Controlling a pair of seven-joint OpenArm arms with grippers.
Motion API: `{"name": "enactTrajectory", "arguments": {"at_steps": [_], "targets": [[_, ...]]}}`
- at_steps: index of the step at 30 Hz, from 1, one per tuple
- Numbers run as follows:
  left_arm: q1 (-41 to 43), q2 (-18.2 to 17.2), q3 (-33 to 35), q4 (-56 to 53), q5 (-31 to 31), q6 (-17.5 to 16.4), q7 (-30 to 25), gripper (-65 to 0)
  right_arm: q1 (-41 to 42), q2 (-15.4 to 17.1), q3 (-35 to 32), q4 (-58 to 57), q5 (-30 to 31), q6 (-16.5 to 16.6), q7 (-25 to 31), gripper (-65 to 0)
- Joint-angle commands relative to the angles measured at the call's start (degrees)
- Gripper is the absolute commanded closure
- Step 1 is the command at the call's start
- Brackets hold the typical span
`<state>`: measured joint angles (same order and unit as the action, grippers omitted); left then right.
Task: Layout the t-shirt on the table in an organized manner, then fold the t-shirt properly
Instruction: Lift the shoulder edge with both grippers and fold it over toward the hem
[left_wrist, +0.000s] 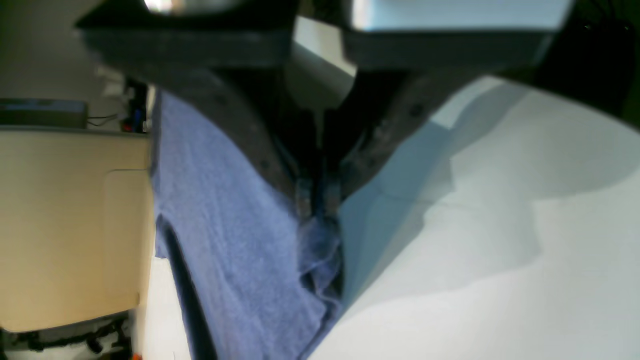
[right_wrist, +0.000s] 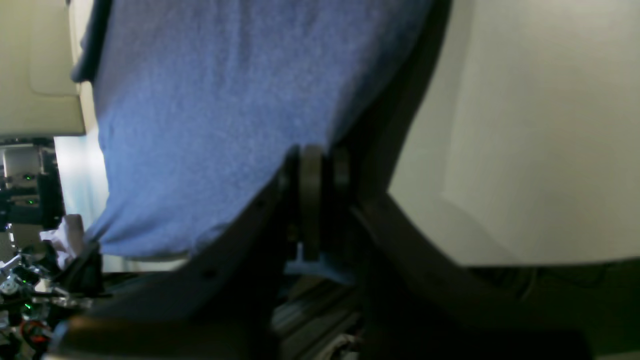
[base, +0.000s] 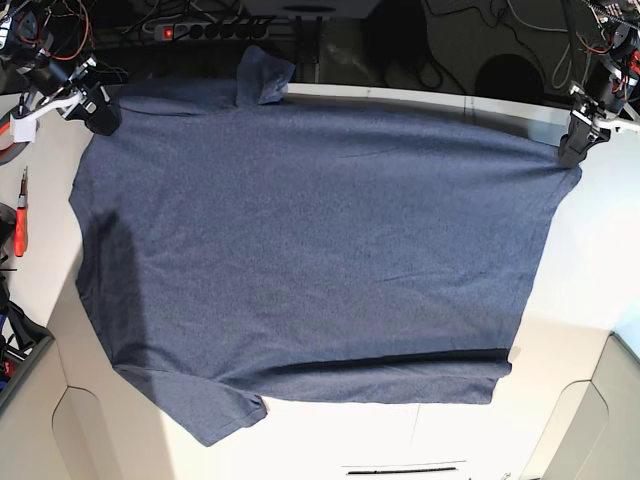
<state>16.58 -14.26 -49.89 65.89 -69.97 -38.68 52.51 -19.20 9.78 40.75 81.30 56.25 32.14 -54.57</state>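
Observation:
The t-shirt (base: 310, 250), dark heathered navy, is stretched wide over the white table (base: 590, 260), plain side up. One sleeve (base: 264, 76) sticks out at the far edge and another (base: 215, 412) lies at the near left. My left gripper (base: 575, 150) is shut on the shirt's far right corner; the left wrist view shows its fingertips (left_wrist: 306, 197) pinching bunched fabric (left_wrist: 225, 225). My right gripper (base: 100, 110) is shut on the far left corner, and cloth (right_wrist: 210, 115) hangs from its closed tips (right_wrist: 312, 200).
A red-handled tool (base: 20, 225) lies at the table's left edge. Cables and a power strip (base: 190, 30) run behind the far edge. Rounded cut-outs (base: 585, 430) mark the near edge. A beige panel (left_wrist: 70, 225) stands beyond the shirt in the left wrist view.

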Motion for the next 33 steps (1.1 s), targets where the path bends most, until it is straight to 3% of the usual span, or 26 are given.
{"name": "enactTrajectory", "arguments": {"at_steps": [1, 11, 21, 28, 33], "targets": [[0.76, -1.05, -0.39, 0.83, -1.70, -1.32, -0.76, 0.0, -0.59, 0.85, 0.55, 1.90, 1.31, 0.50, 0.55, 0.0], [6.36, -0.81, -1.20, 5.20, -6.54, -1.32, 0.28, 0.0, -5.44, 0.81, 0.83, 10.23, 1.18, 0.70, 0.31, 0.0], [8.59, -0.70, -4.61, 10.82, -7.54, -1.32, 0.46, 0.0, -7.91, 0.63, 7.06, 13.03, 3.21, 0.76, 0.11, 0.0], [3.67, -0.70, -3.13, 10.82, -4.20, -1.32, 0.33, 0.0, -1.51, 0.50, 3.89, 13.35, 0.63, 1.16, 0.22, 0.0], [0.02, -0.70, -1.16, 10.82, 0.70, -1.32, -1.46, 0.0, 3.34, 0.55, -0.57, 13.35, -5.51, 1.09, 2.16, 0.0]]}}
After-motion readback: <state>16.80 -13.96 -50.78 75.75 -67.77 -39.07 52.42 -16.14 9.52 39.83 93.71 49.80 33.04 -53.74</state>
